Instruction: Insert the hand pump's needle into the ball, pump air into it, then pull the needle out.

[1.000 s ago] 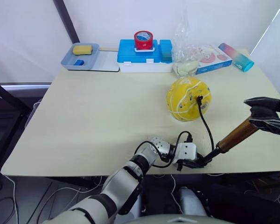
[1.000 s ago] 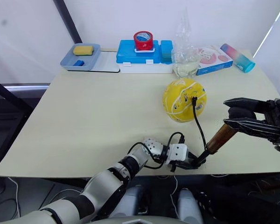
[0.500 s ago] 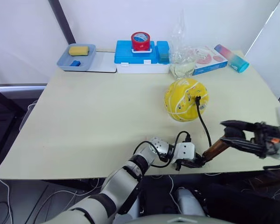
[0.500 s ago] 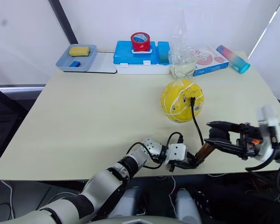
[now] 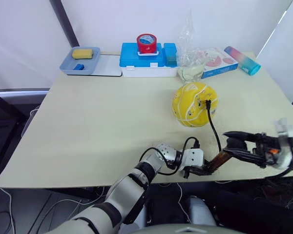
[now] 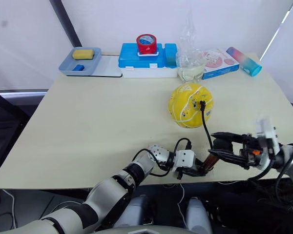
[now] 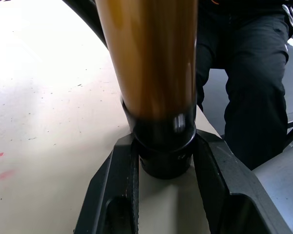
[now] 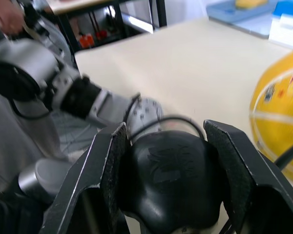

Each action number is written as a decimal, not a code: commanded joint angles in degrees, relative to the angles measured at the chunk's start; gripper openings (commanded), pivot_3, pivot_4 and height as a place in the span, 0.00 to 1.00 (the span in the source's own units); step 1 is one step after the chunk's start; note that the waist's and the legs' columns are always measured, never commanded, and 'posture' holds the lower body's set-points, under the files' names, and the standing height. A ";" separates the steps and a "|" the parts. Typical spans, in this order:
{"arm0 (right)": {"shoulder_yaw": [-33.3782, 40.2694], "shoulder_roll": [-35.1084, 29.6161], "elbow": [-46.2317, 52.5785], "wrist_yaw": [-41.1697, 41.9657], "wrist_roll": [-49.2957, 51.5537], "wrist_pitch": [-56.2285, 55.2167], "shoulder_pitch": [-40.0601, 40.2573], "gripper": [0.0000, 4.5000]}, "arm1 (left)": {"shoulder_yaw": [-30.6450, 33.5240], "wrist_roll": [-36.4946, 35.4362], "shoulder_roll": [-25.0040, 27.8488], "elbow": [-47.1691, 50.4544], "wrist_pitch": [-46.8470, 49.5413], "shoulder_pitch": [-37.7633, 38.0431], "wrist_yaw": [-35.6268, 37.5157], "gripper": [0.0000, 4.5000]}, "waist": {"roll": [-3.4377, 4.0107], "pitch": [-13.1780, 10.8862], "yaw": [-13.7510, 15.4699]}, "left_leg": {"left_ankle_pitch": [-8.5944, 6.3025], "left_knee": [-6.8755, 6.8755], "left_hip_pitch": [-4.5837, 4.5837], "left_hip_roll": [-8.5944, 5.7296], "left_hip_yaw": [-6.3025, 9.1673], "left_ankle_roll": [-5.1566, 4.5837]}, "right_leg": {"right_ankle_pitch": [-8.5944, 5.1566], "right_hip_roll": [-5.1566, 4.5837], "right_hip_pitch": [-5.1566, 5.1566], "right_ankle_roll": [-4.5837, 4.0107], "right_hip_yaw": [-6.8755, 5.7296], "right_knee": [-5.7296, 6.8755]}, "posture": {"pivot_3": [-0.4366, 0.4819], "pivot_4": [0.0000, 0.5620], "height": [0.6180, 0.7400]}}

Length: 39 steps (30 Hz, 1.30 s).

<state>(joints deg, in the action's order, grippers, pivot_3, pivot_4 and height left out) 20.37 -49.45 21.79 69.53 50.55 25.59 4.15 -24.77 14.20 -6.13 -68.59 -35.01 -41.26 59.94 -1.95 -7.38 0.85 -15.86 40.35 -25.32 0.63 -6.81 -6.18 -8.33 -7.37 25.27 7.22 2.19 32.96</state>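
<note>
A pale beige table [image 5: 102, 122] is being backed by a white wall. The ball [image 5: 196, 104] is being taken as the landmark: it is resting right of the table's middle, and the needle [image 5: 208, 103] fitting is being kept plugged into its near right side. From there the black hose [image 5: 214, 131] is being led toward the near edge, down to the hand pump [image 5: 219, 160], which is lying tilted at that edge.

The pump's lower black cap is being clamped between the narrowly set fingers of the left gripper [image 7: 163, 161]. Its black top handle is being enclosed by the fingers of the right gripper [image 8: 168, 170].

Behind the ball, a clear plastic bag [image 5: 192, 48], a flat printed box [image 5: 219, 61] and a teal-pink bottle [image 5: 244, 61] are being crowded together. A blue case [image 5: 149, 56] topped by a red tape roll [image 5: 147, 42], and a grey tray [image 5: 82, 59] holding a yellow sponge [image 5: 85, 53], are being kept farther behind, to its left.
</note>
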 commanded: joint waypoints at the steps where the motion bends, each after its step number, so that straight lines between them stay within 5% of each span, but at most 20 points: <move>1: 8.93 -2.52 2.11 -2.67 6.53 3.00 -2.78 0.45 | -3.24 3.92 1.27 -2.19 0.38 1.67 1.76 0.24 | 0.00 0.00 0.00 | 0.00 0.00 0.00 0.05 0.02 0.00 | 0.07 -0.08 0.00 -0.10 -0.37 -0.02 | 0.48 0.27 1.00; 9: 20.44 -12.57 0.35 -6.43 21.56 15.58 -9.88 0.45 | -3.46 4.03 1.47 -2.35 -0.18 1.81 2.39 0.24 | 0.09 -0.05 0.00 | 0.01 -0.01 -0.03 0.13 0.14 0.01 | 0.26 -0.57 0.02 -0.43 -1.91 -0.04 | 0.48 0.27 1.00; 15: 20.15 -13.25 1.03 -7.30 22.67 18.70 -11.30 0.45 | -3.32 3.82 1.22 -2.33 -0.36 1.79 2.66 0.24 | 0.23 -0.12 0.01 | 0.04 0.00 -0.27 0.18 0.24 0.06 | 0.28 -0.61 0.16 -0.48 -2.17 -0.06 | 0.48 0.27 1.00; 33: -4.08 3.99 -2.80 -0.35 -9.58 -5.74 2.75 0.45 | -3.25 3.95 1.10 -2.25 -0.26 1.49 2.09 0.24 | 0.29 0.06 -0.04 | 0.14 0.03 -0.22 0.15 0.99 0.19 | 0.24 -0.62 -0.33 -0.58 -3.03 -0.21 | 0.48 0.27 1.00; 39: -4.69 4.41 -3.67 0.32 -11.56 -9.35 3.14 0.45 | -3.20 3.94 0.93 -2.19 -0.08 1.40 1.67 0.24 | 0.37 0.11 -0.03 | 0.15 0.03 -0.12 0.15 1.19 0.22 | 0.22 -0.63 -0.53 -0.62 -3.26 -0.22 | 0.48 0.27 1.00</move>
<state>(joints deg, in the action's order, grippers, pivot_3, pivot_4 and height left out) 14.60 -44.03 19.50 70.89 42.03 16.85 6.93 -24.96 14.42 -5.90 -68.75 -35.69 -41.12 60.23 -1.59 -7.27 0.82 -15.70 40.38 -25.43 0.79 -5.58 -5.95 -8.11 -8.01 24.71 6.59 -1.12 32.73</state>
